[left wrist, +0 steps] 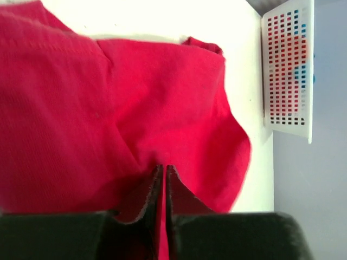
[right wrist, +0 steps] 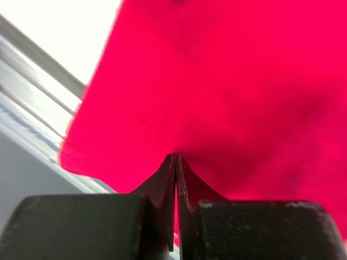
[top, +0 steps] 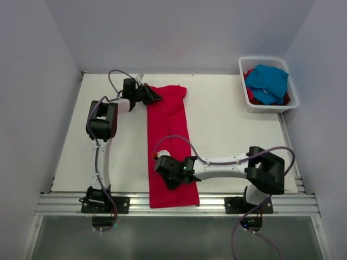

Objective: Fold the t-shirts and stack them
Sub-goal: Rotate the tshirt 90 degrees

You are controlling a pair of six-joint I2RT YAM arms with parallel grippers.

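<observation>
While red t-shirt [top: 168, 124] spans table [top: 227, 141] | left jaws above far end | right jaws above near end

1 red t-shirt [top: 168, 130] lies on the white table [top: 233, 141] as a long narrow strip running far to near, its near end draped over the metal rail [top: 293, 203]. The left gripper [top: 154, 96] is at its far left corner, the right gripper [top: 161, 162] over the middle of its width nearer the rail. A white basket [top: 269, 109] at the far right holds a turquoise t-shirt [top: 267, 81] on red cloth [top: 250, 96].
</observation>
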